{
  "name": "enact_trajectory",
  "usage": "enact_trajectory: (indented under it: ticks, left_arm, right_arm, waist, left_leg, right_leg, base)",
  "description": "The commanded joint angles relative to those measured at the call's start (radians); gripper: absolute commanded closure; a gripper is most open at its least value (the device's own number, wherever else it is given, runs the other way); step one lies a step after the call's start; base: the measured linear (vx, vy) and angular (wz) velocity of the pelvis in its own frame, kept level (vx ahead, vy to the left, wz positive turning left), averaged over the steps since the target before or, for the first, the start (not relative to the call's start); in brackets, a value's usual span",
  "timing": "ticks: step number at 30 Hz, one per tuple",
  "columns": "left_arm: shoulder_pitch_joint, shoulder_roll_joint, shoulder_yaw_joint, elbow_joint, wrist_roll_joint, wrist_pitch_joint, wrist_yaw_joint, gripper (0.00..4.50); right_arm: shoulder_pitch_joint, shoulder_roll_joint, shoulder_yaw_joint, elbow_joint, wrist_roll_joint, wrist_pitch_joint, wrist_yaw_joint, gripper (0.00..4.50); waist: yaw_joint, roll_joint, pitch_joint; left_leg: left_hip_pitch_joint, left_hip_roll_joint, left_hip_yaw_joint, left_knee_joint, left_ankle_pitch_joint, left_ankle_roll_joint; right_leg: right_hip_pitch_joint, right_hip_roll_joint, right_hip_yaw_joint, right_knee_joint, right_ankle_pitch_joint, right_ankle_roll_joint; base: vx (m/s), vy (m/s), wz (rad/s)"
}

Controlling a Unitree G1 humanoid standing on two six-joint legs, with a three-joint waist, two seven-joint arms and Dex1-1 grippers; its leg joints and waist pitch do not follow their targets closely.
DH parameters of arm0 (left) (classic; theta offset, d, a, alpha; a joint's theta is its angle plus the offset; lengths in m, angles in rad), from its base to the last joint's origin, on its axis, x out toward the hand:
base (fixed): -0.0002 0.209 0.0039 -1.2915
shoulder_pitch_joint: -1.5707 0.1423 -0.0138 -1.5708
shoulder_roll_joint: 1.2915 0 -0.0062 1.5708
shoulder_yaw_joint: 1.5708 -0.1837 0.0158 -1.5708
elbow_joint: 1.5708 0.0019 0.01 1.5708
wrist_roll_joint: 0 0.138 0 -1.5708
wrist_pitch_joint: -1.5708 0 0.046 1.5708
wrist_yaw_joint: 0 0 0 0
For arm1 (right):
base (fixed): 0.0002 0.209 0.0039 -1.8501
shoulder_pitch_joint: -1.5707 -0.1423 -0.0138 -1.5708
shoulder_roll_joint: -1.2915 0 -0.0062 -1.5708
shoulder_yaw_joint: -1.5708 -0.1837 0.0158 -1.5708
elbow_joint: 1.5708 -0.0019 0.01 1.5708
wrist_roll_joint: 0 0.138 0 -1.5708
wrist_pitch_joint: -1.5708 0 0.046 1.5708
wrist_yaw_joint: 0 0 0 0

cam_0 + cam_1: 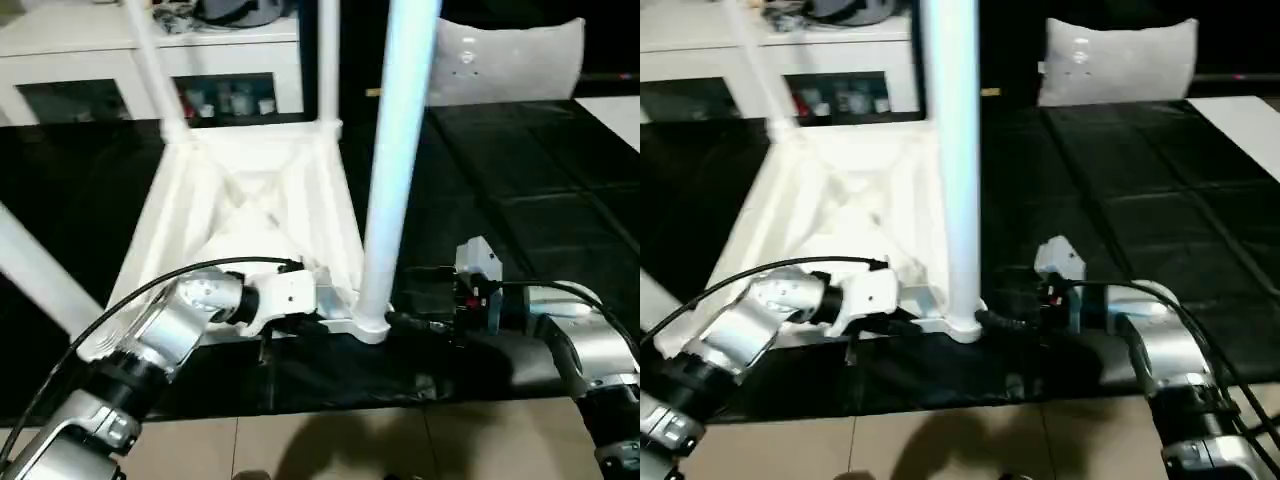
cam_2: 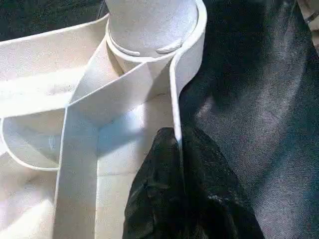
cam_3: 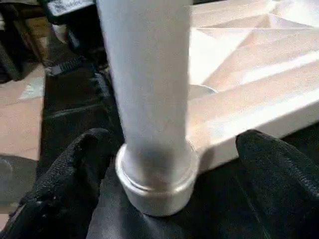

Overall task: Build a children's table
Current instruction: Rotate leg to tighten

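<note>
Your left claw [image 2: 174,199] pinches the upturned table's [image 1: 250,200] near rim; your right claw [image 3: 164,189] stands wide around the near-right leg [image 1: 395,160]. No readable writing.

We look down on a bench [image 1: 560,230] covered in creased black sheeting. Behind the bench stands a white cabinet [image 1: 90,60] with glass doors, small items dimly visible inside and clutter lying on its top. To the right of the cabinet, at the bench's far edge, sits a white chair back [image 1: 510,62]. Below the bench's near edge runs a beige tiled floor [image 1: 330,445].
</note>
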Motion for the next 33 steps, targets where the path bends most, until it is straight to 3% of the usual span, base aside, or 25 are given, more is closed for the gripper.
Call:
enact_trajectory:
  ticks: [1, 4, 6, 8, 11, 14, 17, 20, 21, 24, 25, 26, 27, 31, 33]
  left_arm:
    - [-0.036, -0.03, 0.001, 0.063, 0.056, -0.001, 0.099, 4.5]
    - [-0.042, -0.044, 0.009, 0.077, 0.055, 0.006, 0.117, 4.5]
    - [-0.038, -0.059, 0.028, 0.069, 0.038, 0.019, 0.137, 4.5]
    - [-0.031, -0.067, 0.045, 0.051, 0.015, 0.014, 0.146, 4.06]
    - [-0.011, -0.066, 0.064, 0.007, -0.015, 0.02, 0.137, 3.81]
    - [0.028, -0.072, 0.106, -0.059, -0.046, 0.036, 0.163, 3.56]
    - [0.074, -0.079, 0.149, -0.126, -0.074, 0.064, 0.209, 3.41]
    - [0.157, -0.119, 0.235, -0.243, -0.142, 0.141, 0.296, 3.11]
    - [0.161, -0.121, 0.238, -0.247, -0.144, 0.143, 0.3, 3.11]
    - [0.271, -0.202, 0.35, -0.384, -0.218, 0.181, 0.44, 2.79]
    - [0.271, -0.202, 0.35, -0.384, -0.218, 0.181, 0.44, 2.7]
    - [0.306, -0.223, 0.379, -0.422, -0.23, 0.193, 0.481, 2.67]
    - [0.341, -0.238, 0.404, -0.455, -0.233, 0.188, 0.522, 2.63]
    - [0.448, -0.25, 0.455, -0.552, -0.237, 0.194, 0.59, 2.26]
    - [0.509, -0.227, 0.458, -0.6, -0.252, 0.192, 0.559, 2.08]
  right_arm:
    - [0.026, -0.022, 0.016, -0.068, 0.02, 0.029, 0.031, 0.11]
    - [0.047, -0.037, 0.013, -0.093, 0.025, 0.034, 0.037, 0.11]
    - [0.075, -0.058, 0.001, -0.131, 0.04, 0.052, 0.042, 0.11]
    - [0.104, -0.073, -0.022, -0.184, 0.073, 0.087, 0.046, 0.05]
    - [0.133, -0.065, -0.048, -0.259, 0.124, 0.126, 0.025, 0.05]
    - [0.165, -0.03, -0.06, -0.359, 0.185, 0.182, -0.029, 0.05]
    - [0.176, 0.024, -0.05, -0.399, 0.185, 0.194, -0.104, 0.05]
    - [0.189, 0.087, -0.03, -0.429, 0.177, 0.22, -0.188, 0.05]
    - [0.19, 0.089, -0.029, -0.43, 0.177, 0.221, -0.19, 0.05]
    - [0.229, 0.128, -0.005, -0.465, 0.187, 0.252, -0.235, 0.05]
    - [0.229, 0.128, -0.005, -0.465, 0.187, 0.252, -0.235, 0.05]
    - [0.24, 0.136, 0.002, -0.476, 0.189, 0.259, -0.247, 0.05]
    - [0.248, 0.146, 0.013, -0.487, 0.186, 0.263, -0.261, 0.05]
    - [0.252, 0.184, 0.031, -0.487, 0.168, 0.279, -0.322, 0.05]
    - [0.243, 0.206, 0.045, -0.457, 0.144, 0.265, -0.345, 0.05]
  waist:
    - [-0.002, -0.014, -0.07]
    - [0.005, -0.022, -0.068]
    - [-0.002, -0.022, -0.063]
    - [-0.003, -0.024, -0.064]
    - [-0.013, -0.024, -0.063]
    - [-0.02, -0.023, -0.064]
    - [-0.026, -0.022, -0.062]
    - [-0.029, -0.022, -0.063]
    - [-0.031, -0.022, -0.062]
    - [-0.033, -0.022, -0.059]
    - [-0.032, -0.022, -0.06]
    - [-0.031, -0.021, -0.058]
    - [-0.034, -0.023, -0.056]
    - [-0.041, -0.03, -0.049]
    - [-0.047, -0.025, -0.046]
  left_leg:
    - [-0.01, 0.016, 0.025, -0.064, -0.111, 0.114]
    - [-0.011, 0.012, 0.026, -0.068, -0.134, 0.098]
    - [-0.013, 0.007, 0.028, -0.07, -0.167, 0.09]
    - [-0.01, 0.004, 0.03, -0.068, -0.176, 0.09]
    - [-0.016, 0.002, 0.027, -0.069, -0.175, 0.091]
    - [-0.015, 0.004, 0.026, -0.07, -0.175, 0.09]
    - [-0.018, 0.003, 0.026, -0.071, -0.179, 0.084]
    - [-0.015, 0.004, 0.027, -0.071, -0.178, 0.074]
    - [-0.019, 0.005, 0.026, -0.072, -0.17, 0.074]
    - [-0.019, 0.007, 0.026, -0.073, -0.187, 0.078]
    - [-0.021, 0.009, 0.025, -0.074, -0.188, 0.077]
    - [-0.017, 0.007, 0.027, -0.073, -0.2, 0.08]
    - [-0.021, 0.008, 0.024, -0.076, -0.214, 0.077]
    - [-0.019, -0.002, 0.025, -0.072, -0.249, 0.069]
    - [-0.018, 0.0, 0.022, -0.075, -0.271, 0.064]
  right_leg:
    - [0.071, -0.039, 0.056, -0.055, -0.312, -0.144]
    - [0.074, -0.042, 0.056, -0.066, -0.392, -0.1]
    - [0.073, -0.038, 0.051, -0.077, -0.452, -0.065]
    - [0.069, -0.038, 0.049, -0.082, -0.475, -0.052]
    - [0.072, -0.035, 0.044, -0.088, -0.495, -0.023]
    - [0.068, -0.034, 0.043, -0.088, -0.492, -0.029]
    - [0.066, -0.035, 0.041, -0.09, -0.501, -0.028]
    - [0.064, -0.035, 0.042, -0.088, -0.501, -0.025]
    - [0.066, -0.037, 0.043, -0.086, -0.492, -0.027]
    - [0.062, -0.035, 0.042, -0.091, -0.503, -0.024]
    - [0.065, -0.037, 0.042, -0.091, -0.498, -0.024]
    - [0.058, -0.034, 0.043, -0.096, -0.511, -0.018]
    - [0.062, -0.032, 0.04, -0.095, -0.516, -0.012]
    - [0.054, -0.03, 0.03, -0.113, -0.603, 0.043]
    - [0.052, -0.03, 0.027, -0.12, -0.625, 0.057]
  base:
    - [0.0, 0.0, 0.0]
    - [0.0, 0.0, 0.0]
    - [0.0, 0.0, 0.0]
    - [0.0, 0.0, 0.0]
    - [0.0, 0.0, 0.0]
    - [0.0, 0.0, 0.0]
    - [0.0, 0.0, 0.0]
    - [0.0, 0.0, 0.0]
    - [0.0, 0.0, 0.0]
    - [0.0, 0.0, 0.0]
    - [0.0, 0.0, 0.0]
    - [0.0, 0.0, 0.0]
    - [0.0, 0.0, 0.0]
    - [0.0, 0.0, 0.0]
    - [0.0, 0.0, 0.0]
